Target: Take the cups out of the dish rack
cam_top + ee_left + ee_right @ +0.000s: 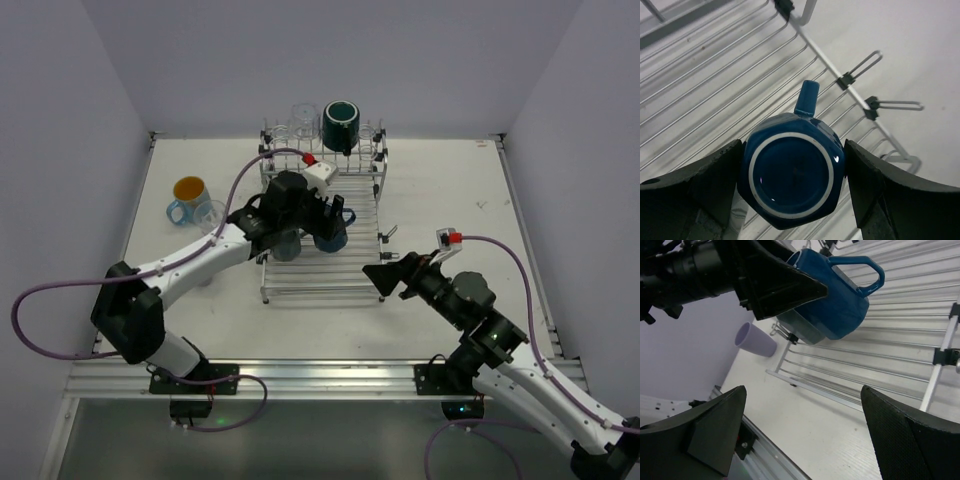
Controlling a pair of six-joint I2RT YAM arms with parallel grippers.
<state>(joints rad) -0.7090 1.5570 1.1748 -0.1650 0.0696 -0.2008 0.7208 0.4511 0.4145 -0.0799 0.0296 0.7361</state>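
Observation:
My left gripper is shut on an upside-down dark blue mug over the silver wire dish rack. In the left wrist view the mug's base fills the gap between both fingers, handle pointing away. The right wrist view shows the mug tilted and lifted off the rack slats. A teal mug and clear tumblers sit on the rear tier. A light blue mug with an orange inside stands on the table at left. A purple cup stands beside the rack. My right gripper is open and empty at the rack's near right corner.
Wire hooks stick out from the rack's side rail. The table's right half is bare white surface. A metal rail runs along the near edge by the arm bases. Purple-grey walls close in the sides and back.

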